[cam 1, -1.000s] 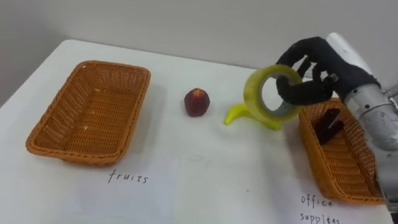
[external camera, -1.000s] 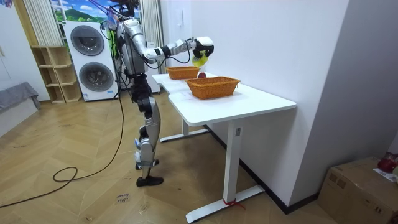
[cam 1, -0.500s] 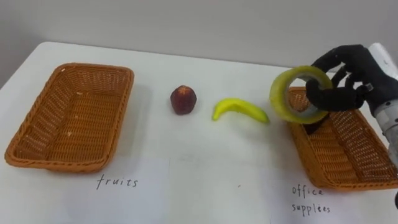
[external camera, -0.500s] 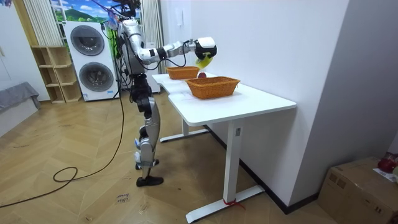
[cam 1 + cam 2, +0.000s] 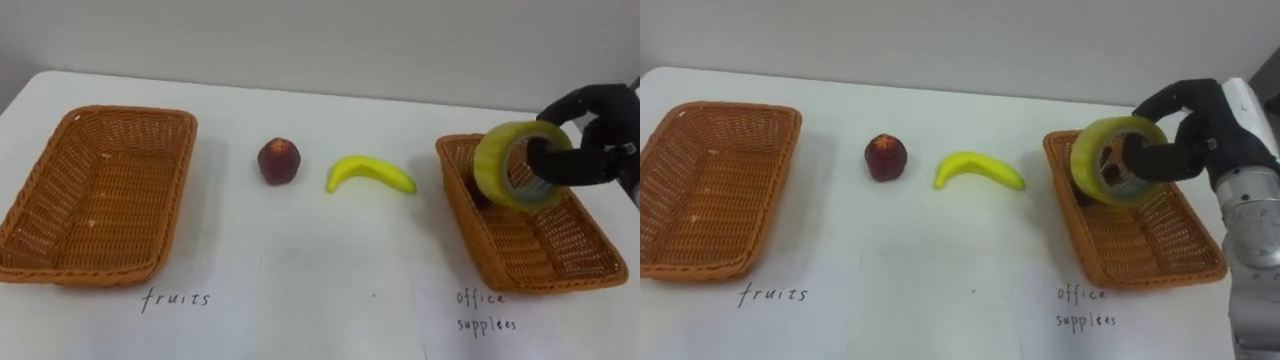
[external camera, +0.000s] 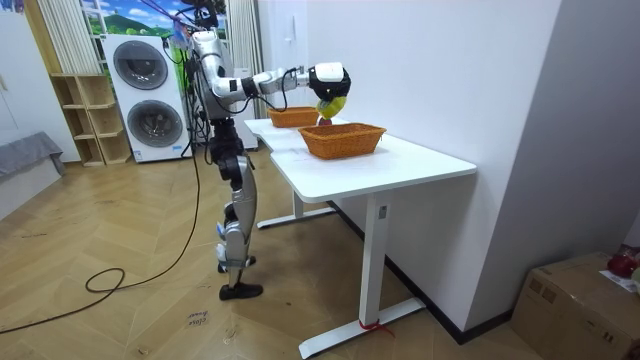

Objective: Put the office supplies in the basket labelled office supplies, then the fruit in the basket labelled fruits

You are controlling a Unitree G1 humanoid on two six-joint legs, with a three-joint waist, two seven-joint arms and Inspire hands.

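My right hand is shut on a yellow roll of tape and holds it in the air over the wicker basket labelled office supplies, at the right of the white table. A dark item lies inside that basket, mostly hidden behind the tape. A yellow banana and a dark red apple lie on the table between the two baskets. The wicker basket labelled fruits stands at the left with nothing in it. In the room view the right hand with the tape is raised above the table.
Handwritten labels are on the table in front of each basket. The table stands against a white wall, which runs close behind the baskets. In the room view a washer and dryer stand behind the robot.
My right hand has carried the tape to the right, from above the banana to over the office supplies basket. The eye views have shifted too.
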